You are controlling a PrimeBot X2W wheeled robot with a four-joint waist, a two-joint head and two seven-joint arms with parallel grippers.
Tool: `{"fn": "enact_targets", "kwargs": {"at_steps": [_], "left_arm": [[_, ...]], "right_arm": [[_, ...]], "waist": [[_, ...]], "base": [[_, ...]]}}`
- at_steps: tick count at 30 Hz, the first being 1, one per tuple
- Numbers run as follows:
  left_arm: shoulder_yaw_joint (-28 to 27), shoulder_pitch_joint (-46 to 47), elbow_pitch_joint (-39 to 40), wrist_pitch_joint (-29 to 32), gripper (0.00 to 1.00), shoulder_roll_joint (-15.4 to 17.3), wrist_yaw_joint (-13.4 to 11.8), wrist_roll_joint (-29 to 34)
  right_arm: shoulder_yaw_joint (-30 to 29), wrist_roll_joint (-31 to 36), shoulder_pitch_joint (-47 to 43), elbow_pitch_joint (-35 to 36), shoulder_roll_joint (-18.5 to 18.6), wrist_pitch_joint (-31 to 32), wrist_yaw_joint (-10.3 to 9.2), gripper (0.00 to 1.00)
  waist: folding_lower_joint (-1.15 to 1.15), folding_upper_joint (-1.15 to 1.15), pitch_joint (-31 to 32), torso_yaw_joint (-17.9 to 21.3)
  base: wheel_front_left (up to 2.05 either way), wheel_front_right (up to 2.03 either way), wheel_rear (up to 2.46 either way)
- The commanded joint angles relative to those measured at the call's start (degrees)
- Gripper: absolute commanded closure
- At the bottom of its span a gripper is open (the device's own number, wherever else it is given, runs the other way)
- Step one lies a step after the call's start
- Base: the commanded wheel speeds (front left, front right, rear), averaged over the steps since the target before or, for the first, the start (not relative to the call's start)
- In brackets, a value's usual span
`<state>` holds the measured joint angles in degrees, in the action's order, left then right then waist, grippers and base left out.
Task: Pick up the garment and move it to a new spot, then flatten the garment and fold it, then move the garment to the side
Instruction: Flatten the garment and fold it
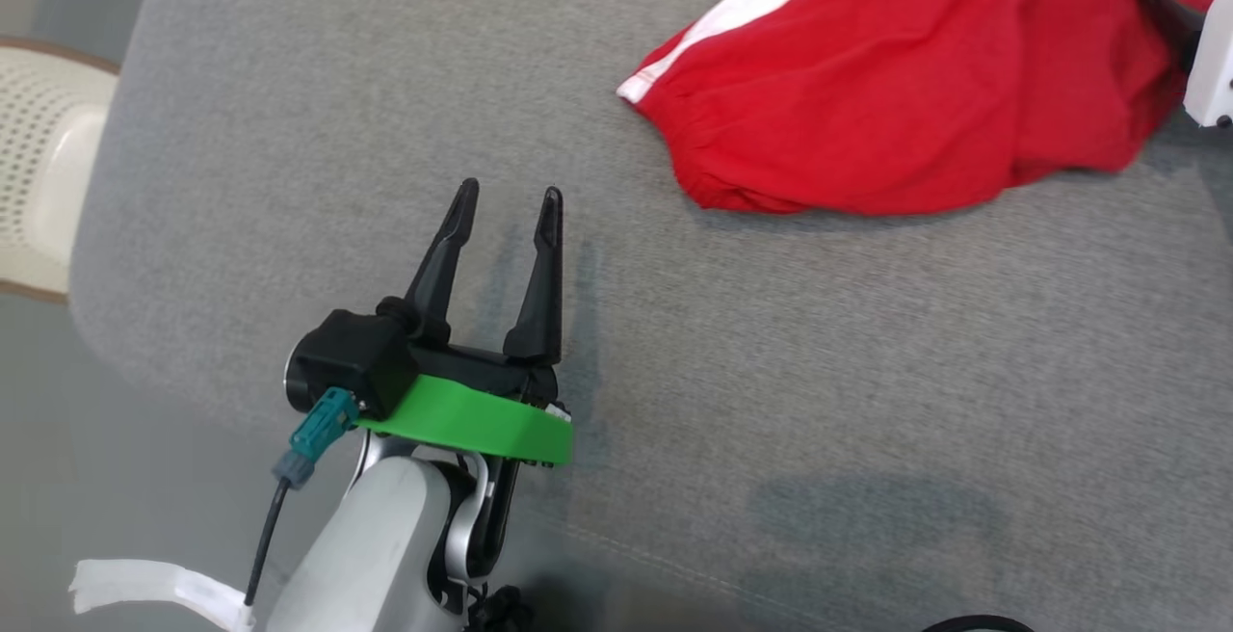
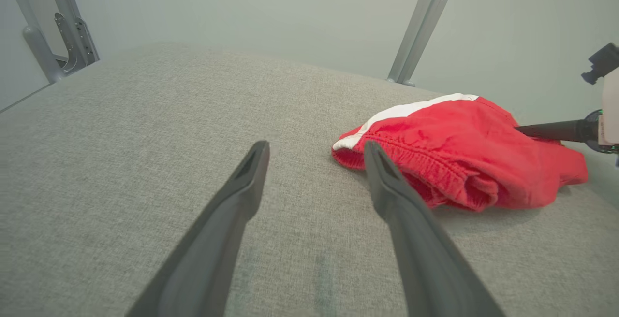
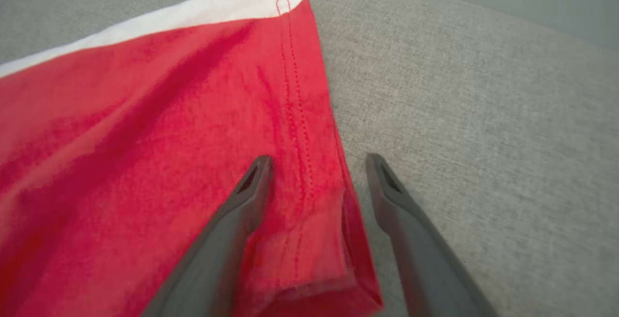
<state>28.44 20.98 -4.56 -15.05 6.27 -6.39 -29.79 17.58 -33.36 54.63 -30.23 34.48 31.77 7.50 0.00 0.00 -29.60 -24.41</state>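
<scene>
A red garment (image 1: 905, 83) with a white side stripe lies bunched on the grey fabric surface (image 1: 385, 112) at the upper right of the head view. My left gripper (image 1: 509, 197) is open and empty, well to the garment's left; in its wrist view the garment (image 2: 459, 148) lies just right of the gripper (image 2: 314, 149). My right gripper (image 3: 316, 162) is open, straddling the garment's hemmed edge (image 3: 309, 181), one finger over the cloth and one over bare surface. Its dark finger (image 1: 1161, 6) shows at the garment's far right end.
The grey surface's rounded edge drops to a pale floor (image 1: 39, 439) on the left. A perforated white chair (image 1: 43, 160) stands beyond that edge. Grey metal frame legs (image 2: 420, 27) rise behind the surface.
</scene>
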Motion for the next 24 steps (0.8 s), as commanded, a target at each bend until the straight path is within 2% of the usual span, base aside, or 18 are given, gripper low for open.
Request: {"fn": "enact_targets", "kwargs": {"at_steps": [1,6,7,8,9,15,21,24], "left_arm": [[-0.8,-1.0,-0.8,-0.1,0.0,-0.9,1.4,0.9],[-1.9,-1.4,-2.5,-0.1,0.0,-2.2,4.0,2.4],[-2.2,-1.5,-2.8,-0.1,0.0,-2.4,4.6,2.6],[-2.5,-1.5,-3.0,-0.1,0.0,-2.7,5.1,2.9],[-2.7,-1.5,-3.3,-0.1,0.0,-2.8,5.6,3.1],[-4.3,-2.0,-4.5,-0.1,0.0,-3.1,8.3,4.9],[-6.5,-3.7,-6.2,-0.1,0.0,-2.5,10.3,7.4],[-7.1,-4.8,-7.0,-0.1,0.0,-1.9,11.0,8.2]], "right_arm": [[0.0,0.9,0.3,-0.9,0.4,0.8,-0.03,0.0],[0.3,1.3,-0.1,-2.5,0.2,3.3,-0.01,0.0],[0.8,1.3,-0.3,-2.6,0.1,4.2,-0.01,0.12],[0.9,0.8,-0.6,-2.7,-0.1,4.9,-0.01,0.81],[0.6,0.3,-0.9,-2.9,-0.4,5.5,0.0,1.0],[-2.6,-2.4,-3.4,-2.8,-2.3,4.7,-0.03,1.0],[-3.3,-5.3,-6.7,1.2,-4.6,2.7,-0.04,1.0],[-5.0,-6.8,-8.9,2.2,-4.5,2.0,-0.09,1.0]], "waist": [[0.0,0.0,-2.0,-4.0],[0.0,0.0,-2.0,-4.7],[0.0,0.0,-2.1,-4.7],[0.0,0.0,-2.1,-4.6],[0.0,0.0,-2.0,-4.5],[0.0,0.0,0.3,-0.9],[0.0,0.0,4.7,5.9],[0.0,0.0,6.8,9.0]], "base": [[0.0,0.0,0.0],[0.0,0.0,0.0],[0.0,0.0,0.0],[0.0,0.0,0.0],[0.0,0.0,0.0],[0.0,0.0,0.0],[0.0,0.0,0.0],[0.0,0.0,0.0]]}}
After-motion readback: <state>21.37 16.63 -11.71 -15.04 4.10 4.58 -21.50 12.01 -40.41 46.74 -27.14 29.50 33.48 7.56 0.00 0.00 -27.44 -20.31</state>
